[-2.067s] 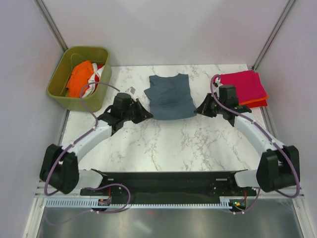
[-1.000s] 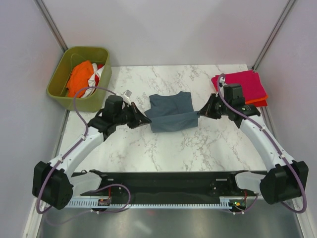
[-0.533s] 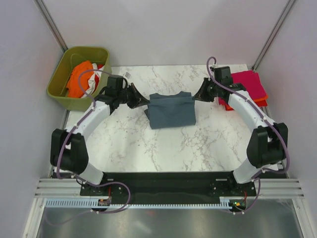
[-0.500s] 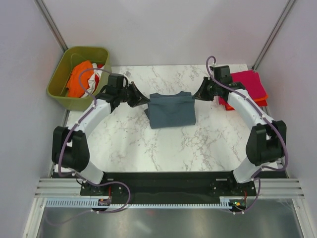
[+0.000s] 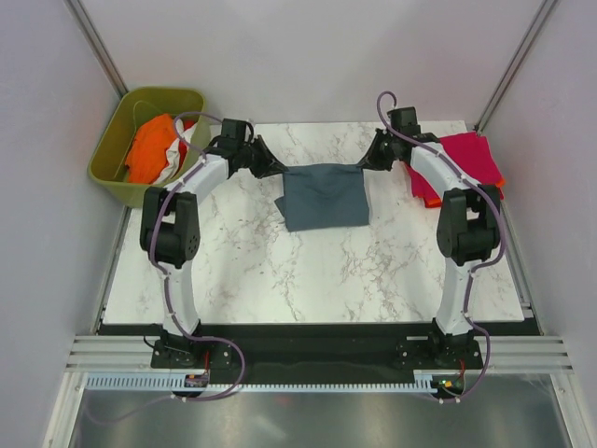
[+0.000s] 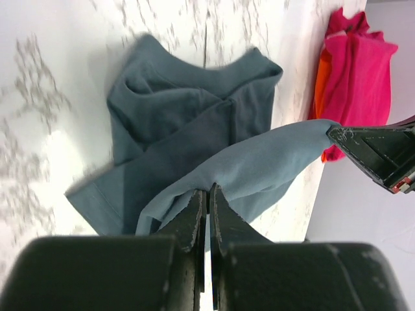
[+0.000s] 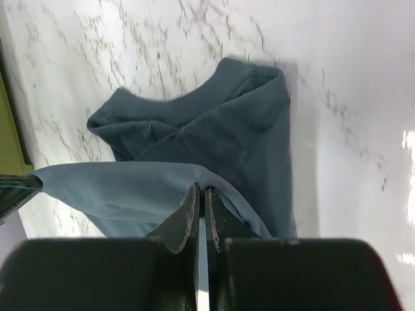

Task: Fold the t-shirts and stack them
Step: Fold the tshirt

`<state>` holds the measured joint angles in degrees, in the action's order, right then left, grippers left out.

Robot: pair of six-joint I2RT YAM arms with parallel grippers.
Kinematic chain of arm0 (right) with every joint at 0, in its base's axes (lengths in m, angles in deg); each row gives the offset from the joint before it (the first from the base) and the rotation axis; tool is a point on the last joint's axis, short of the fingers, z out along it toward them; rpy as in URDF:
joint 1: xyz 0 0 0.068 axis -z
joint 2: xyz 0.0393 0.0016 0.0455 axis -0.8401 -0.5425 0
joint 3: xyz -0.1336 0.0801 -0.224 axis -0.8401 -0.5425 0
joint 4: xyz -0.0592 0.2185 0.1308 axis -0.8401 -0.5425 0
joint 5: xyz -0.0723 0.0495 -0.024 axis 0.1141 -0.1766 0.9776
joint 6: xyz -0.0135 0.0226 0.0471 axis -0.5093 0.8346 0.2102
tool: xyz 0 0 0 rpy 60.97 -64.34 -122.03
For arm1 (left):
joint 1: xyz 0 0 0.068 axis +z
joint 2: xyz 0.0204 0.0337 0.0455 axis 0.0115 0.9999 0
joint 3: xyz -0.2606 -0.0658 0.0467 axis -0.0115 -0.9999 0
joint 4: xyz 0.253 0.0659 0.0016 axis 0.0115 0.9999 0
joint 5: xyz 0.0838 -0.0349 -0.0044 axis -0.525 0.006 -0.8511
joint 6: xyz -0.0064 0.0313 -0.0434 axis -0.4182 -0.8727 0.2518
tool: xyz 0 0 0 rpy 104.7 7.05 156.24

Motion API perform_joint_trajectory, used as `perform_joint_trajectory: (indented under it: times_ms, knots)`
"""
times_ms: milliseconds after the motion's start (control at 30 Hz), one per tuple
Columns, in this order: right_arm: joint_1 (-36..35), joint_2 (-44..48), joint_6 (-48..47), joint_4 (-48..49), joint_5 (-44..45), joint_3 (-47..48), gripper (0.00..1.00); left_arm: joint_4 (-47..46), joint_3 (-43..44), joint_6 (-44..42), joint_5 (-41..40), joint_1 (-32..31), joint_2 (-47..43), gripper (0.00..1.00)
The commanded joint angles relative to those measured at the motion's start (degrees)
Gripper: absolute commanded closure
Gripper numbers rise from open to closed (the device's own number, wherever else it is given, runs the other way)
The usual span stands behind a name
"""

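Observation:
The slate blue-grey t-shirt (image 5: 323,195) lies on the marble table, its near hem lifted and carried over the collar end. My left gripper (image 5: 278,171) is shut on the hem's left corner (image 6: 206,188). My right gripper (image 5: 364,164) is shut on the right corner (image 7: 202,188). The hem is stretched taut between them above the rest of the shirt (image 6: 175,123). The collar (image 7: 194,103) shows below. A magenta-pink t-shirt (image 5: 466,159) lies folded on an orange-red one (image 5: 485,194) at the right.
An olive-green bin (image 5: 117,140) at the far left holds an orange shirt (image 5: 149,149) and a white and red one (image 5: 177,145). The booth walls stand close behind both arms. The pink stack also shows in the left wrist view (image 6: 356,78).
Both grippers have carried the shirt's near hem up and away from the bases, toward the back of the table, over the collar end. The shirt now looks shorter.

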<state>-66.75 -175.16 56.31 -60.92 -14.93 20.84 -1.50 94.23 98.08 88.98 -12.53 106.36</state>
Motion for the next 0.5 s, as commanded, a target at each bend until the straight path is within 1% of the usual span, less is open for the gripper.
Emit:
perform_joint_trajectory:
  times_ms: [0, 67, 100, 133, 167, 200, 233, 267, 300, 367, 400, 433, 467]
  knots:
    - [1.25, -5.11, 1.67, 2.39, 0.8, 6.96, 1.0, -1.22, 7.58, -1.34, 1.36, 0.88, 5.16, 0.98]
    - [1.61, -7.76, 2.29, 2.91, 0.8, 9.5, 1.0, -1.31, 11.79, -0.73, 1.28, 1.15, 8.15, 0.98]
    - [2.04, -10.47, 2.64, 3.53, 0.63, 11.69, 1.0, -1.39, 13.29, -0.64, 1.36, 1.15, 11.56, 0.94]
    - [2.22, -11.89, 3.08, 4.23, -0.07, 12.67, 0.97, -1.74, 16.52, -0.2, 1.8, 1.5, 13.33, 0.89]
    - [2.57, -13.3, 3.44, 6.41, -1.73, 14.51, 0.91, -2.7, 18.29, -0.02, 2.33, 1.76, 14.92, 0.74]
    - [2.92, -15.4, 3.7, 7.82, -1.92, 15.05, 0.73, -3.06, 20.05, 0.07, 2.85, 1.94, 18.5, 0.57]
    - [3.01, -16.29, 3.96, 8.8, -1.66, 15.49, 0.37, -3.33, 21.9, -0.46, 3.21, 2.2, 20.01, 0.42]
    - [3.1, -16.65, 2.92, 11.07, -1.57, 15.58, 0.24, -3.33, 25.4, -1.07, 3.65, 2.29, 21.42, 0.35]
    - [3.02, -16.21, 2.39, 12.13, -1.13, 14.62, 0.09, -3.33, 26.21, -1.42, 3.65, 2.29, 22.05, 0.24]
    - [3.1, -14.81, 0.47, 15.46, 0.45, 12.17, 0.07, -4.11, 25.36, -3.35, 3.04, 2.29, 20.92, 0.21]
    - [3.02, -12.98, -0.25, 17.31, 0.1, 8.41, 0.07, -6.21, 24.04, -3.88, 2.17, 2.29, 20.04, 0.21]
    - [3.1, -12.09, -0.86, 20.64, -0.33, 6.37, 0.09, -7.71, 20.11, -4.41, 1.98, 2.21, 17.77, 0.21]
    - [3.02, -10.77, -1.82, 21.98, -0.6, 2.96, 0.11, -9.38, 17.81, -4.59, 1.81, 2.12, 16.7, 0.21]
